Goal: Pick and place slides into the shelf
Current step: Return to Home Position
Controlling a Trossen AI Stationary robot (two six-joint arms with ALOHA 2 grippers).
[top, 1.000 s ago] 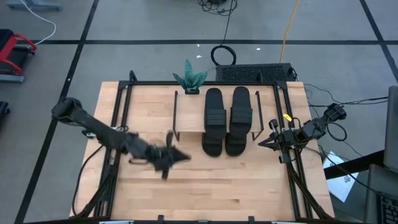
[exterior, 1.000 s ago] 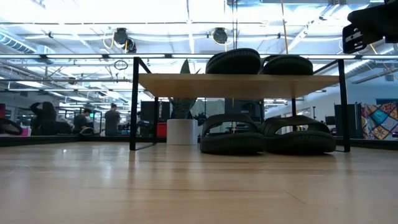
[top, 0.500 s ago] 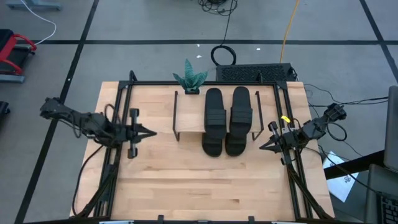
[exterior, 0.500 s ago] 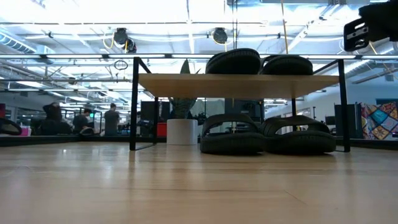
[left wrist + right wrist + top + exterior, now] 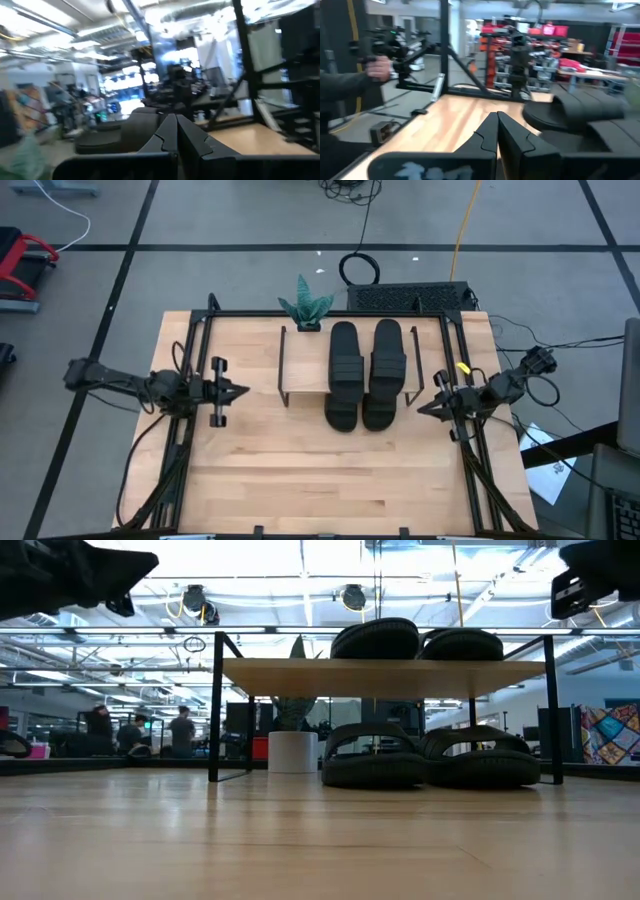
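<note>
The shelf stands at the table's far middle, its wood top board on thin black legs. Two black slides lie sole-down side by side on the right part of the board. Two more slides rest on the table beneath it, their ends sticking out toward the near edge. My left gripper hovers shut by the table's left edge, pointing at the shelf. My right gripper hovers shut by the right edge. In both wrist views the fingers are closed with nothing between them.
A green plant in a white pot stands at the far edge, behind the shelf. Black frame rails run along the table's sides. The left third of the top board and the table's near half hold nothing. People stand in the room beyond.
My left gripper has drawn back from the table's middle toward its left edge and a little toward the far edge, rolling as it went, and now points level at the shelf. It stayed shut. The slides and my right gripper have kept still.
</note>
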